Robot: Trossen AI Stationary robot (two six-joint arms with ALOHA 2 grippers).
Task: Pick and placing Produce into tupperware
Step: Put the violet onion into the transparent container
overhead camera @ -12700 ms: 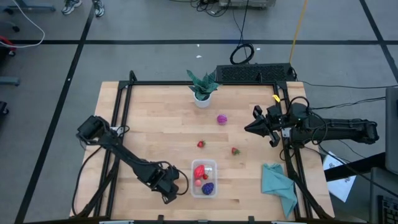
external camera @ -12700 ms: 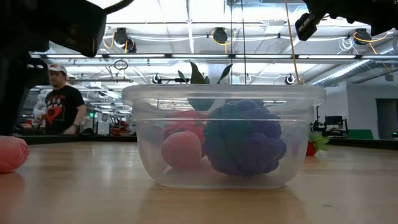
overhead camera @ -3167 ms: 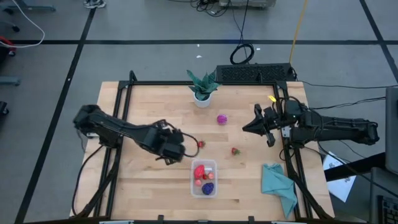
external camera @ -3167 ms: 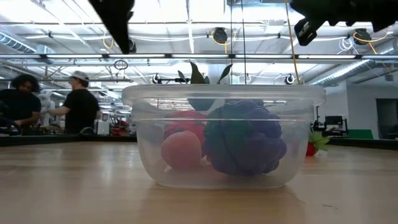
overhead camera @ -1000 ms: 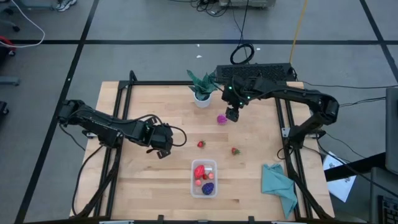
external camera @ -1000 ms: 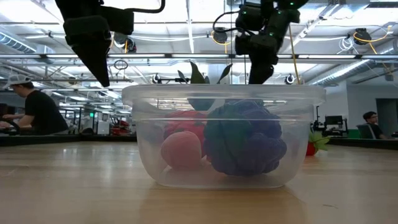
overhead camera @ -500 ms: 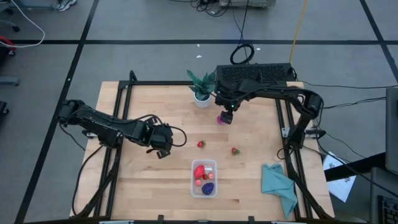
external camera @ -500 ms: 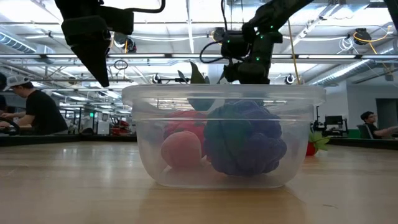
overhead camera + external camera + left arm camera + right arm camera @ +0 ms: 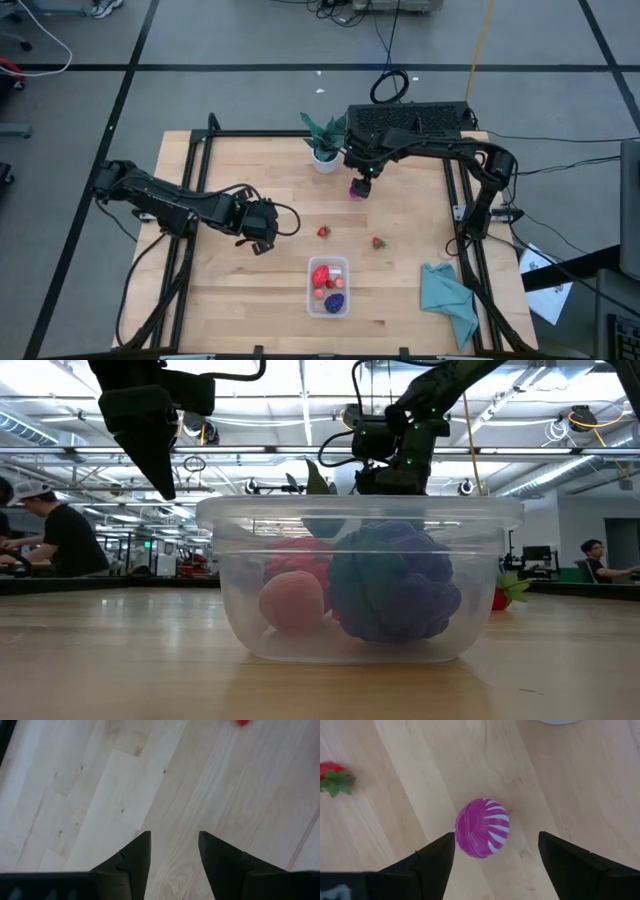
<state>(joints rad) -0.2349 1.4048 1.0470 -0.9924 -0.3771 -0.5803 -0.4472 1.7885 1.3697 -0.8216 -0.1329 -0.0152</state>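
Right tool (image 9: 492, 855) has swung in from the surface's edge and is hovering open around the magenta fruit (image 9: 482, 834), not yet gripping. Tupperware (image 9: 329, 286) is sitting near the front with five pieces inside; left tool (image 9: 262, 232) is waiting mid-left, slightly open and empty.

One tupperware (image 9: 329, 288) holds five produce pieces; two strawberries (image 9: 323, 232) and one magenta ball (image 9: 482, 827) lie outside.

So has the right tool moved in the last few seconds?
Yes. In the high view the right tool has swung from the table's right edge in toward the potted plant, and now hangs open over the magenta ball.
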